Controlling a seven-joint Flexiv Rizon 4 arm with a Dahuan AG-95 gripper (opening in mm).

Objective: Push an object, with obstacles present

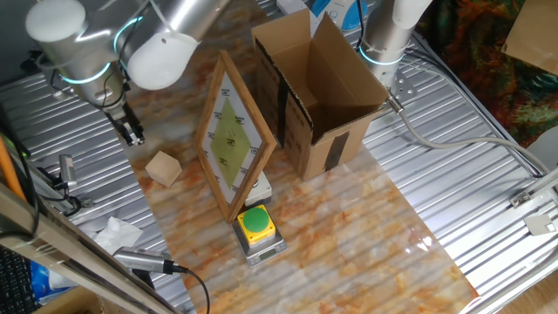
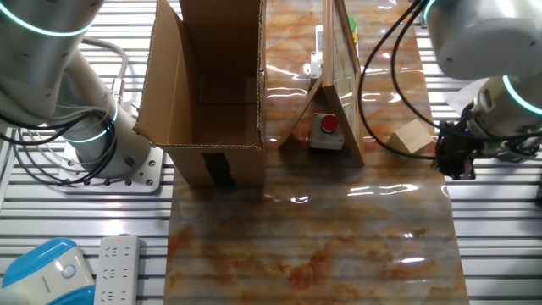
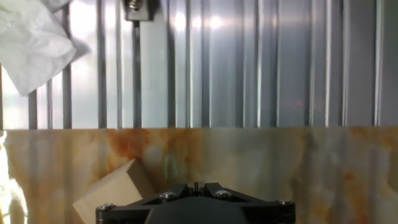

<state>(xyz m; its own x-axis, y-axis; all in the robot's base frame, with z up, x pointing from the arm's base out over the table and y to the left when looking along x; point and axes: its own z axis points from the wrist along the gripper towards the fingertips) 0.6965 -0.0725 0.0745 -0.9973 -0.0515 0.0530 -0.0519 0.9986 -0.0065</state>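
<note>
gripper point(image 1: 134, 137) fingers pressed together, holding nothing, near the wooden cube point(image 1: 163, 168) but apart, at mat edge.

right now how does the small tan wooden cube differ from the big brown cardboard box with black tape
The small tan wooden cube is far smaller than the big brown cardboard box with black tape. The cube is a closed, plain block; the box is open on top with its flaps up and looks empty. The cube lies close to the gripper, while the box stands across the wooden-framed board from it. Both rest on the marbled mat.
</note>
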